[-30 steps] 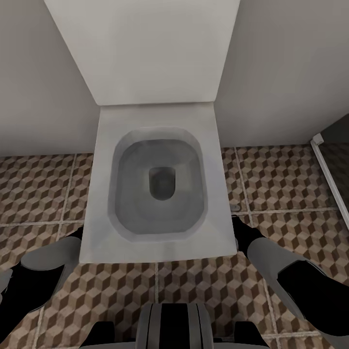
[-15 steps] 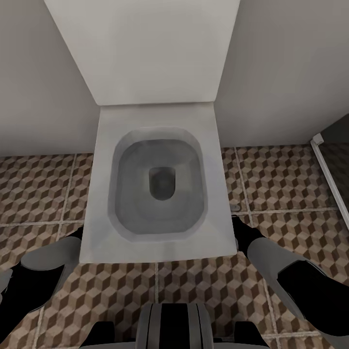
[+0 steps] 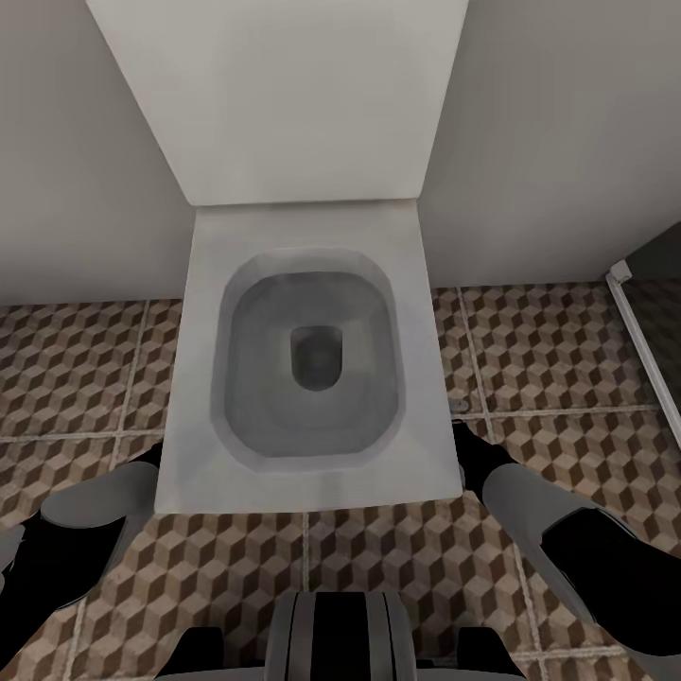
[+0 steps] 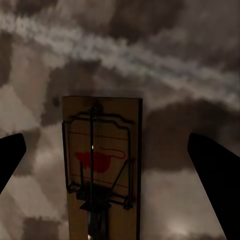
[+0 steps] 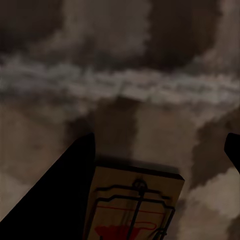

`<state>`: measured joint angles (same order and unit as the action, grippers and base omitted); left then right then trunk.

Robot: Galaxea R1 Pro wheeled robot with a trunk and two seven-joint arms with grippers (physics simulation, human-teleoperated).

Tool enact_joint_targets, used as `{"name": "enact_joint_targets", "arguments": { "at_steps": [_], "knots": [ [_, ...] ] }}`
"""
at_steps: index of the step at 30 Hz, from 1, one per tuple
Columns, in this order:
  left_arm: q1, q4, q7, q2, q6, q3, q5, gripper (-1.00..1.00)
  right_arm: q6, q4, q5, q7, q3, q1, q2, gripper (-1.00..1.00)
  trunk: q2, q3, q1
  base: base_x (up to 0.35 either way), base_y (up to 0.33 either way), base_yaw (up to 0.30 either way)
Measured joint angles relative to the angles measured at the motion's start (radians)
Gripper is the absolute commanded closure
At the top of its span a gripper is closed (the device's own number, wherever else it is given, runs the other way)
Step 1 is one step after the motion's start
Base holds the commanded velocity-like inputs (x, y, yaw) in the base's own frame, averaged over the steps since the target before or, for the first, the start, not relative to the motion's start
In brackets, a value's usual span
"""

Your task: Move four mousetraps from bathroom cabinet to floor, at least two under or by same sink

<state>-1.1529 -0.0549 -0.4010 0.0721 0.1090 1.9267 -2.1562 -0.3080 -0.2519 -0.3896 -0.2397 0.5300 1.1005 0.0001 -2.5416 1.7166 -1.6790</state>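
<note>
One mousetrap (image 4: 102,165), a small brown wooden board with dark wire and a red mark, lies flat on the bathroom floor (image 4: 165,60) in the left wrist view. My left gripper (image 4: 107,142) is open, its dark fingers (image 4: 212,175) wide on either side and clear of the board. In the right wrist view a second mousetrap (image 5: 137,205) rests on the floor (image 5: 125,75) against one finger (image 5: 65,195) of my open right gripper (image 5: 161,139). In the head view both arms reach down to the cube-patterned floor (image 3: 549,350) beside a toilet. The cabinet and sink are out of view.
A white toilet (image 3: 189,378) with its raised lid (image 3: 284,95) stands straight ahead against the pale wall, between my left arm (image 3: 85,530) and right arm (image 3: 530,501). A white frame edge (image 3: 643,340) runs along the floor at the far right. My base (image 3: 336,634) is below.
</note>
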Motion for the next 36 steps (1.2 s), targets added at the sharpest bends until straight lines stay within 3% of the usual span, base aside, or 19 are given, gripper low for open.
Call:
{"name": "enact_joint_targets", "arguments": {
  "at_steps": [36],
  "knots": [
    [0.0,0.0,0.0,0.0,-0.003,0.007,0.003,-1.0,0.003,-0.003,-0.001,0.001,0.002,0.0,-0.004,-1.0,0.0,0.0,0.0,-0.006,0.0,0.0]
  ]
}}
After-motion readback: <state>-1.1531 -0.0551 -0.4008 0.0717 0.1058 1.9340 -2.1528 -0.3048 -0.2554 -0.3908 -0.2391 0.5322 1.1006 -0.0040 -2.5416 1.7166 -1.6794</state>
